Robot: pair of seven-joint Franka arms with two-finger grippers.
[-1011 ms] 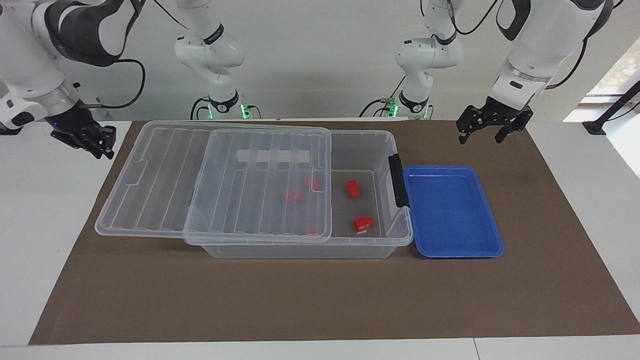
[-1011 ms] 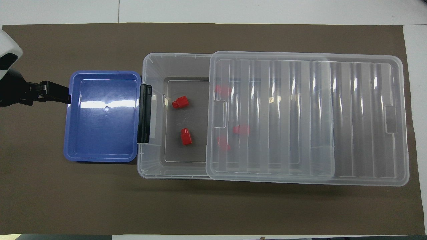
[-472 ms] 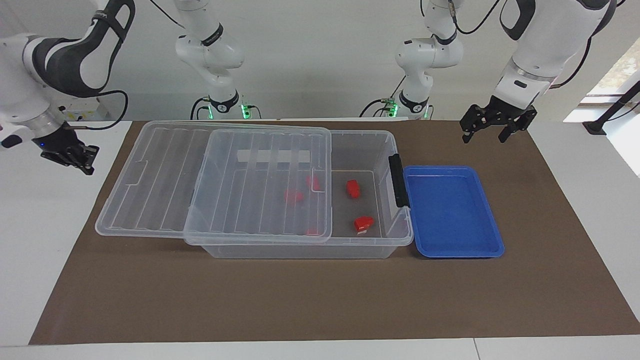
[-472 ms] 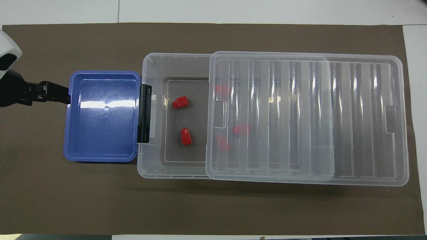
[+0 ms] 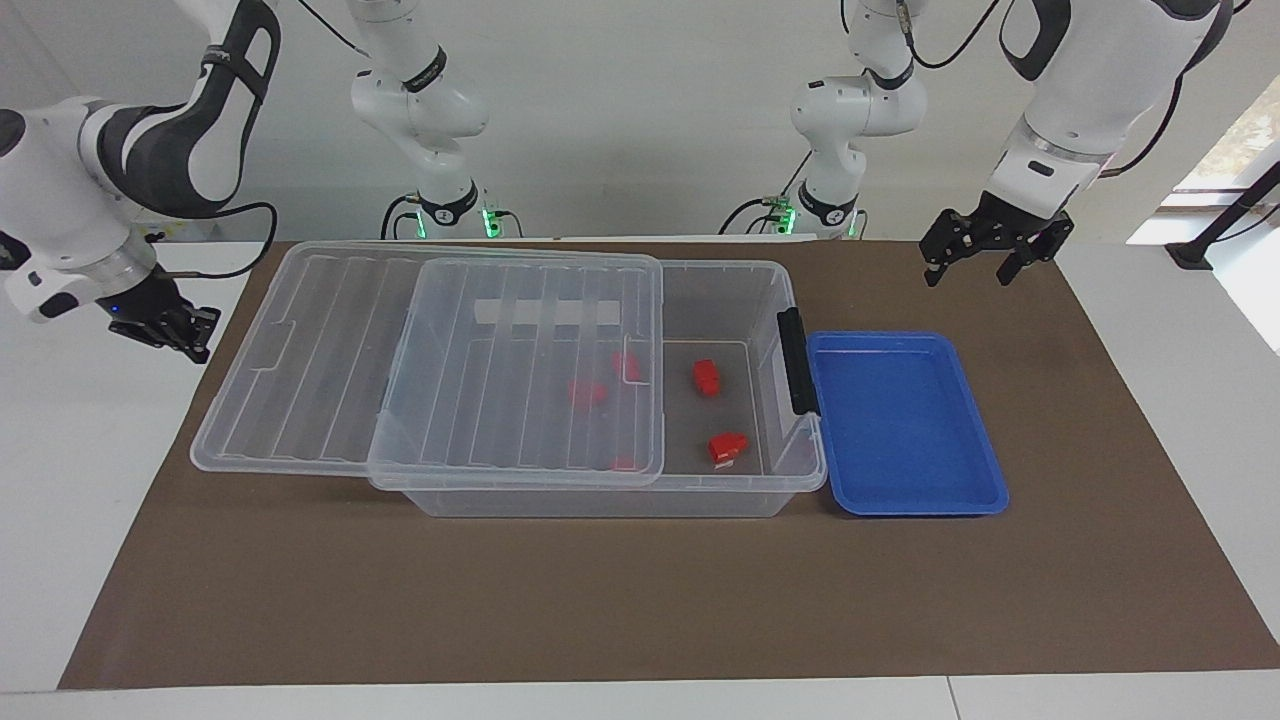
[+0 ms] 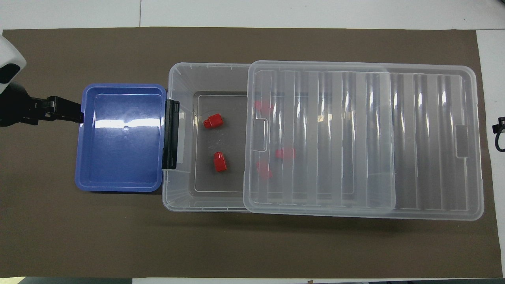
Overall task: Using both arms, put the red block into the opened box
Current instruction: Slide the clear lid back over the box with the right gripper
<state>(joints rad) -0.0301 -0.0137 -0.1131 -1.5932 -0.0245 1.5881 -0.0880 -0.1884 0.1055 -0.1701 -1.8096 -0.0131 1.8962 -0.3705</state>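
Several red blocks lie inside the box [image 5: 790,300]; two show in its uncovered part [image 5: 707,377] [image 5: 727,447] [image 6: 213,121] [image 6: 219,161], the others blur under the ribbed lid [image 5: 430,360] [image 6: 355,138]. The lid is slid toward the right arm's end, leaving the end by the black clip handle [image 5: 795,360] uncovered. My left gripper [image 5: 966,278] [image 6: 77,112] hangs open and empty over the mat beside the blue tray. My right gripper [image 5: 192,340] is shut and empty, over the mat's edge beside the lid's overhanging end.
A shallow blue tray [image 5: 900,420] [image 6: 118,138] with nothing in it sits against the box's handle end. A brown mat [image 5: 640,600] covers the table, with white tabletop [image 5: 70,450] around it.
The right arm swung and its gripper dropped lower beside the lid's end. The left gripper held still. Box, lid and blocks have not moved.
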